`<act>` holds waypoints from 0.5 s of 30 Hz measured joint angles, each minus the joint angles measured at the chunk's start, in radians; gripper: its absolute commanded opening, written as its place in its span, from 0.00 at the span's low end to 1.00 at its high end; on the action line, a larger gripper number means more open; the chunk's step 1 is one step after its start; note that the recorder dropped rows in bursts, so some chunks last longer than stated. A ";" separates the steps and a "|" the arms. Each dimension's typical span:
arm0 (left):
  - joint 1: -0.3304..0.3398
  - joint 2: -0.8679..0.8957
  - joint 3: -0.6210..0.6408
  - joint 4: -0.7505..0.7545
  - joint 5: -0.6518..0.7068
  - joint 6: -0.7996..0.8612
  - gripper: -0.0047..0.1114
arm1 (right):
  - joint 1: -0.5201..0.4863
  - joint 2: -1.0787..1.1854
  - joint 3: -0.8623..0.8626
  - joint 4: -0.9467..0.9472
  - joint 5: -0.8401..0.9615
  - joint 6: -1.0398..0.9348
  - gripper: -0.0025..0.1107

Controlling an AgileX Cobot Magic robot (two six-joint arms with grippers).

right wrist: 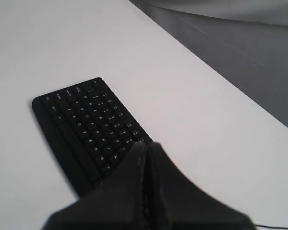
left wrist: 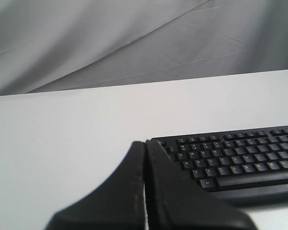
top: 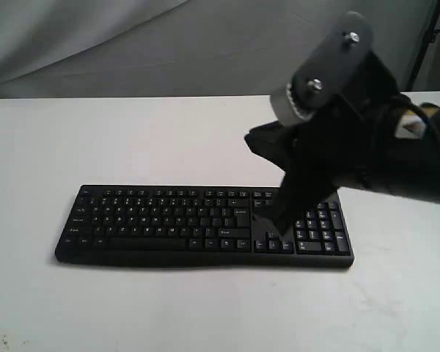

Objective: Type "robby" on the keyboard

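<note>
**Right gripper over the keyboard, both sets of fingers closed**

The keyboard (top: 205,220) lies flat on the white table (top: 205,132), a little forward of the middle, its long side running across my exterior view and its number pad at the right end. The white key legends are visible but too small for me to read.

The right gripper (top: 276,222) reaches down from the right at a slant. Its tip is over the block of keys between the letter section and the number pad. I cannot tell whether it touches a key. On the right wrist view its fingers (right wrist: 156,155) are pressed together, with only a thin seam between them.

The left gripper (left wrist: 145,143) appears only on its own wrist camera. Its fingers are pressed together too, and the corner of the keyboard (left wrist: 235,155) shows just past its tip.

A grey cloth (top: 132,44) hangs behind the table.
</note>
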 measured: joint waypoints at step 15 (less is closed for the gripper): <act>0.000 0.000 0.000 0.000 0.000 0.000 0.04 | 0.000 -0.205 0.231 0.054 -0.121 0.000 0.02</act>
